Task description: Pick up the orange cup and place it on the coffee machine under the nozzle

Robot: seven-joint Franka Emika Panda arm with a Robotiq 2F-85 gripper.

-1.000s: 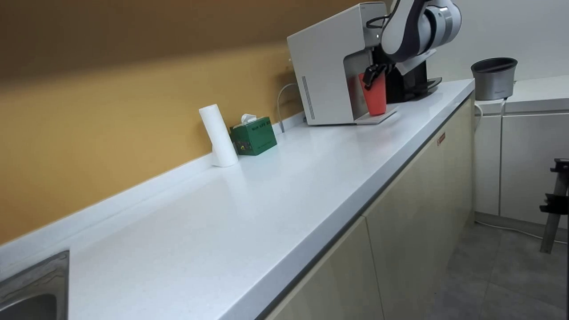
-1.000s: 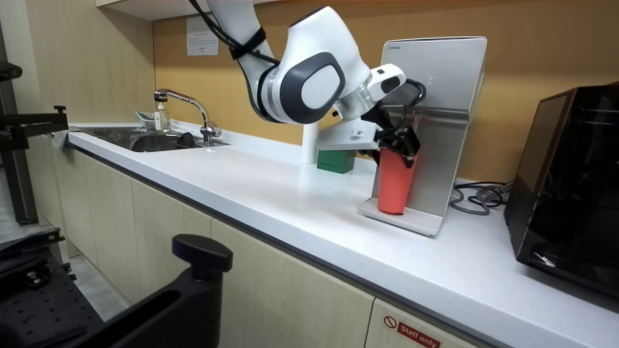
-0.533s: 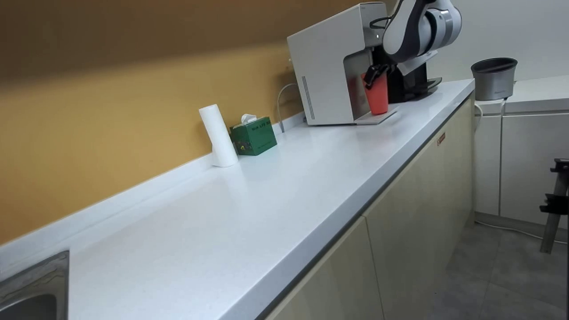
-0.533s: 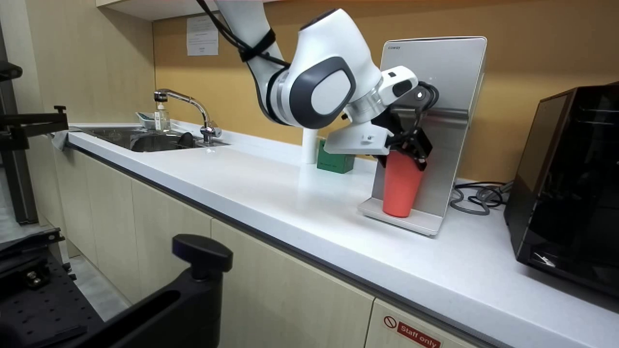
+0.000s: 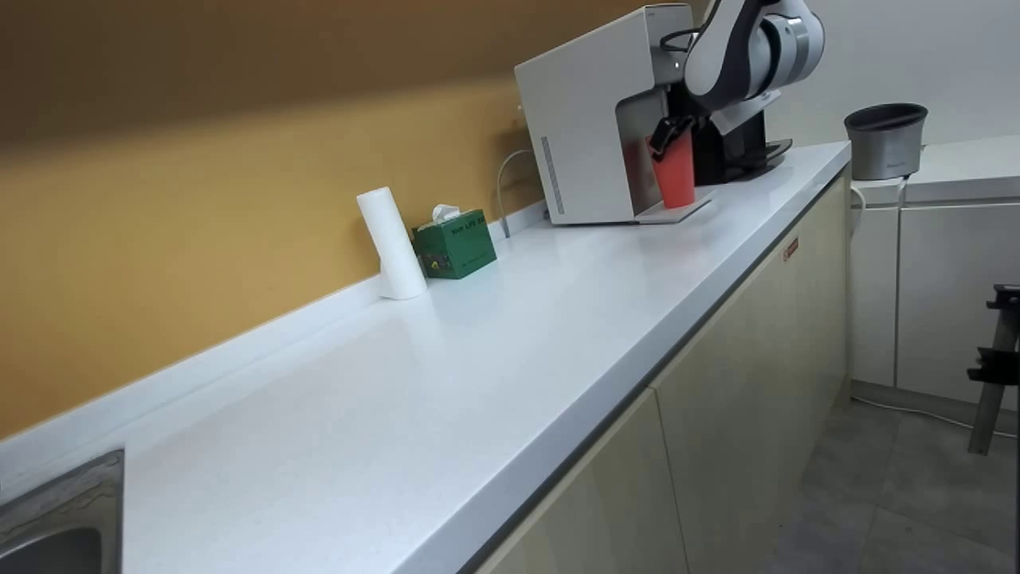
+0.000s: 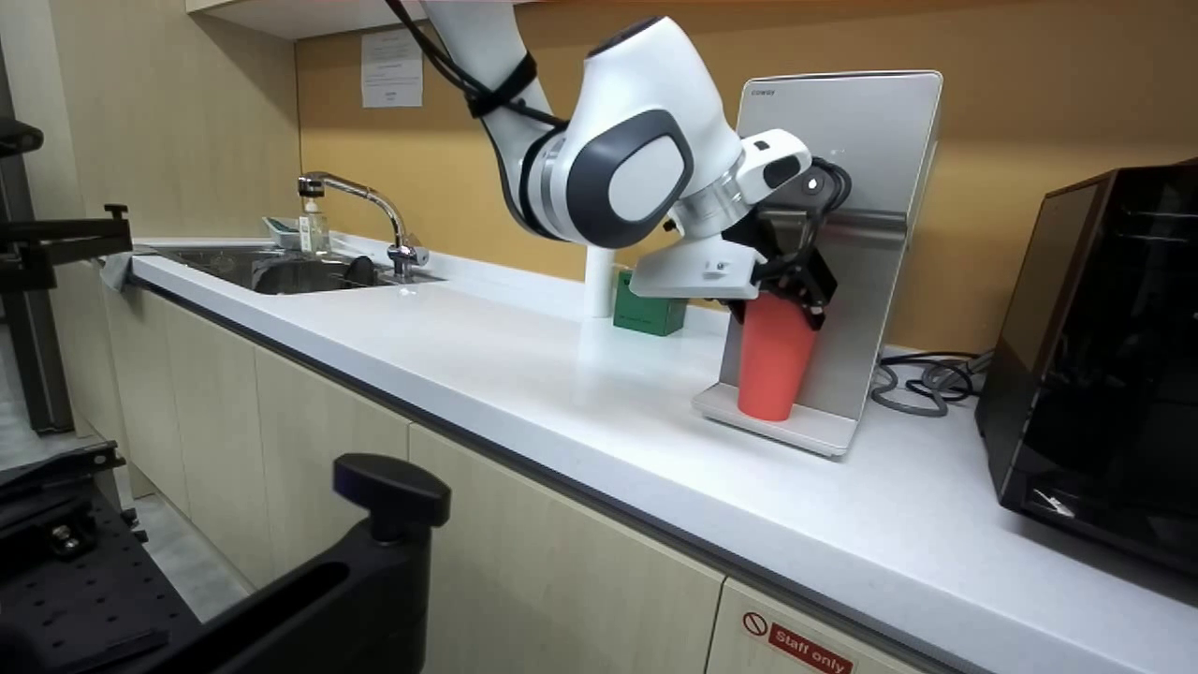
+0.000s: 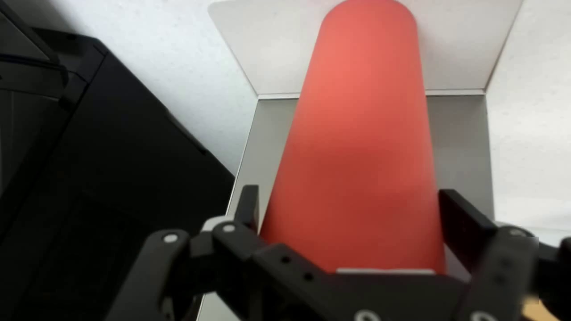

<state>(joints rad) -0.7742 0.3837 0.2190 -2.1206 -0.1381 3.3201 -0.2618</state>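
The orange cup [image 6: 777, 365] stands nearly upright in front of the coffee machine [image 6: 866, 140], over its light base tray [image 6: 824, 431]. It also shows in an exterior view [image 5: 676, 171] and in the wrist view [image 7: 357, 133]. The cup's bottom is at the tray's surface; whether its full weight rests there I cannot tell. My gripper [image 6: 777, 320] has its fingers on either side of the cup near the rim. In the wrist view my gripper [image 7: 349, 191] has its right finger along the cup, with a thin wedge gap at the left fingertip. The nozzle is hidden.
A black appliance [image 6: 1104, 374] stands close beside the machine; cables [image 6: 936, 393] lie between them. A green tissue box [image 5: 458, 245] and a white paper roll [image 5: 394, 247] stand along the wall. A sink [image 6: 281, 271] is at the counter's far end.
The gripper and cup have shifted slightly along the counter toward the black appliance, and the cup stands more upright over the tray. In the last half second they hardly moved.
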